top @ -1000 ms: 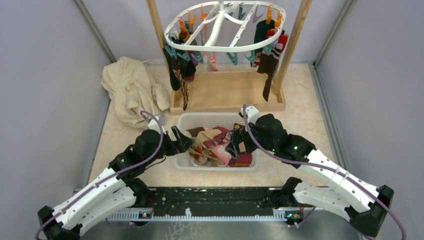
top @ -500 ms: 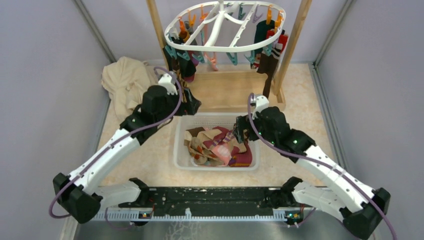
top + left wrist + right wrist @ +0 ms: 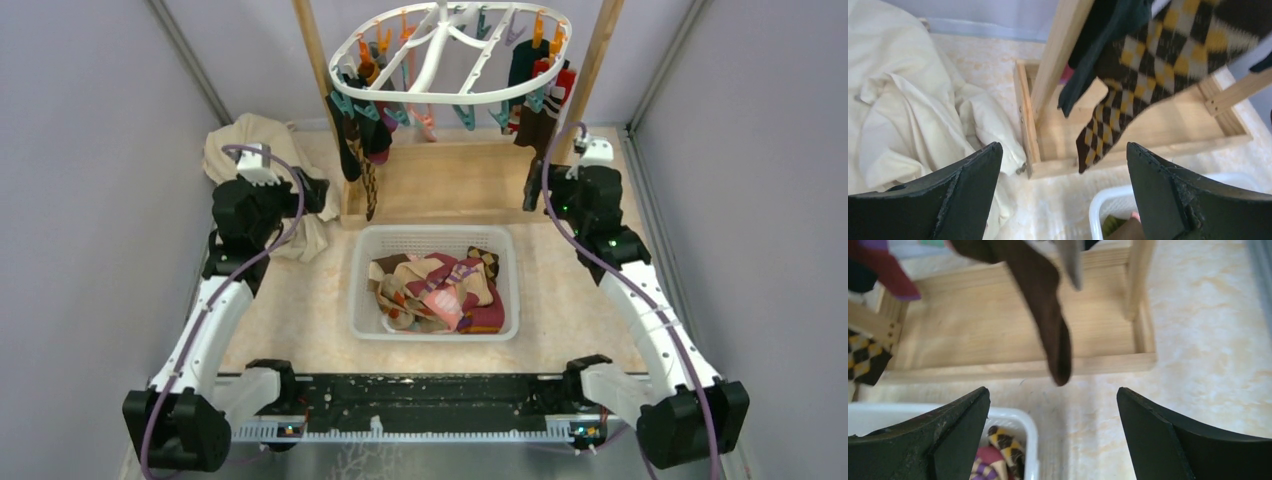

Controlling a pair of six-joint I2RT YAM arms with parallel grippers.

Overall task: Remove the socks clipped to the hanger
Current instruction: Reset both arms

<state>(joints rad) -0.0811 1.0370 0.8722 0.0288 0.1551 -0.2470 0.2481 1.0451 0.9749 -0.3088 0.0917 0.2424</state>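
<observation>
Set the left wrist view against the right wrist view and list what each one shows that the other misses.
Left wrist only: the crumpled cream cloth lying left of the wooden frame, and a dark sock hanging by the frame's post. Right wrist only: a long brown sock dangling over the frame's base. Both: the frame's base, a corner of the white basket, and the argyle sock.

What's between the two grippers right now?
In the top view, the wooden stand's base, with a hanging argyle sock near the left gripper and a brown sock near the right gripper.
</observation>
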